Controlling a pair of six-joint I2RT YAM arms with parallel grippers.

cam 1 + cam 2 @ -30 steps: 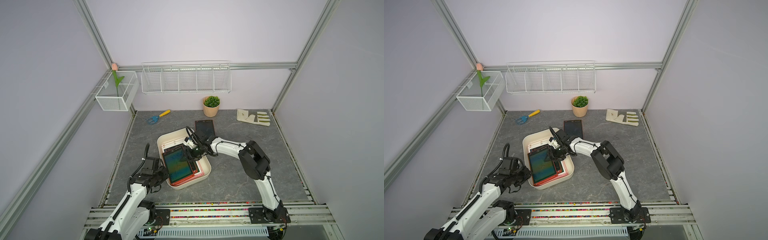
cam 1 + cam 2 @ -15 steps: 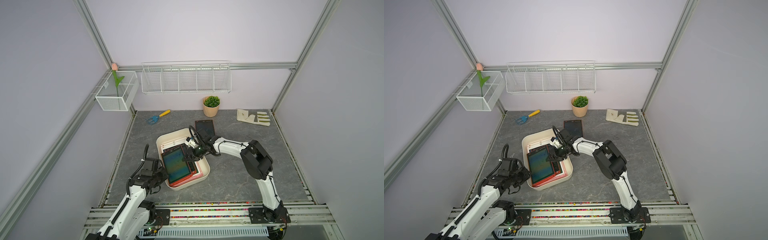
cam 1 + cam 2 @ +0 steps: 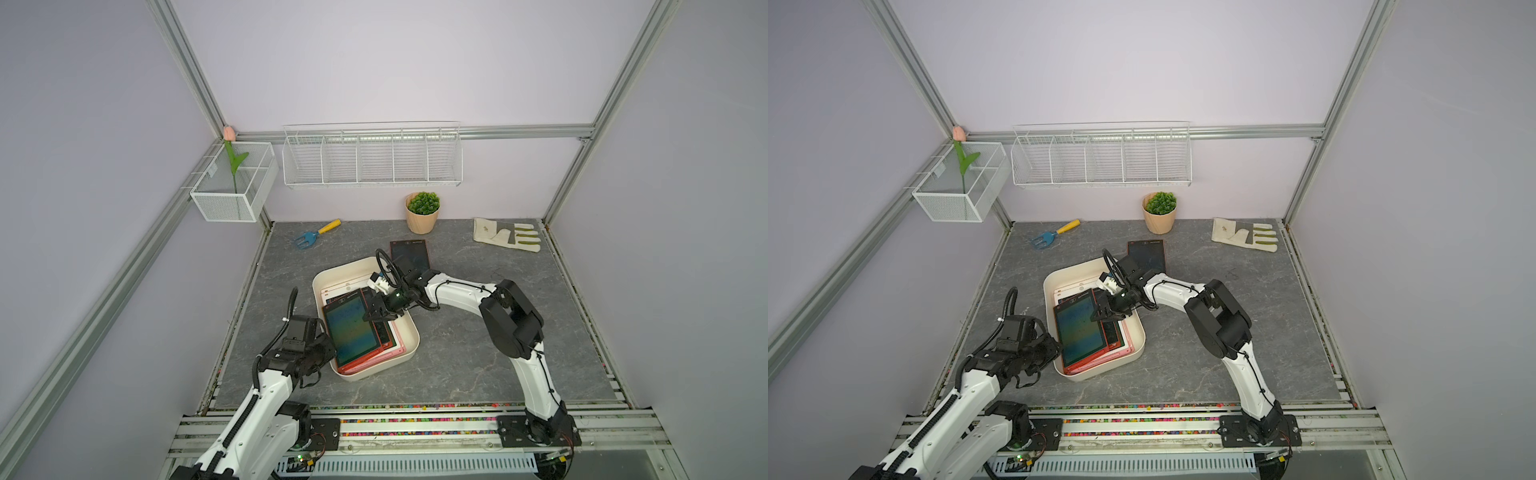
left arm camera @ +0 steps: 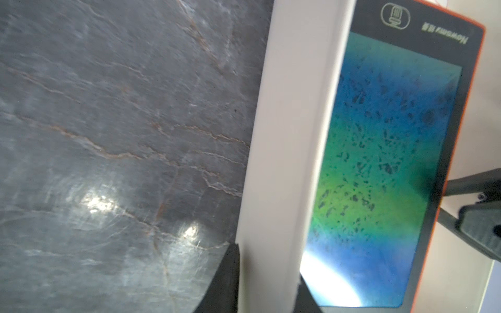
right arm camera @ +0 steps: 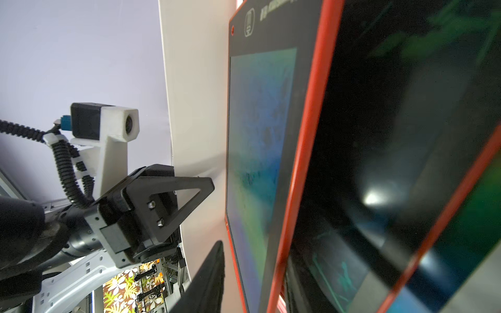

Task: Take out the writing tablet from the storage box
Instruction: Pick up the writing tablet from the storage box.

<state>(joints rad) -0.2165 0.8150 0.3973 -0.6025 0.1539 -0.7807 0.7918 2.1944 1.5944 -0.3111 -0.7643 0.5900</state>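
The cream storage box (image 3: 411,332) (image 3: 1140,328) sits mid-table with several tablets stacked in it. On top lies the red-framed writing tablet (image 3: 349,328) (image 3: 1079,328) (image 4: 387,162) (image 5: 260,135) with a blue-green screen, tilted. My left gripper (image 3: 328,353) (image 4: 267,287) is shut on the box's left wall (image 4: 292,135), one finger on each side. My right gripper (image 3: 372,313) (image 3: 1100,316) straddles the tablet's right edge. Its visible finger (image 5: 208,279) stands on the screen side with a small gap. The other finger is hidden behind the tablet.
A dark tablet (image 3: 409,253) lies on the table just behind the box. Along the back are a blue hand rake (image 3: 316,235), a potted plant (image 3: 422,212) and a work glove (image 3: 505,239). A wire rack (image 3: 372,160) and a mesh basket (image 3: 235,191) hang on the walls.
My right gripper has stayed at the top tablet's right edge and its jaws have narrowed. The left gripper has kept its hold on the box wall.
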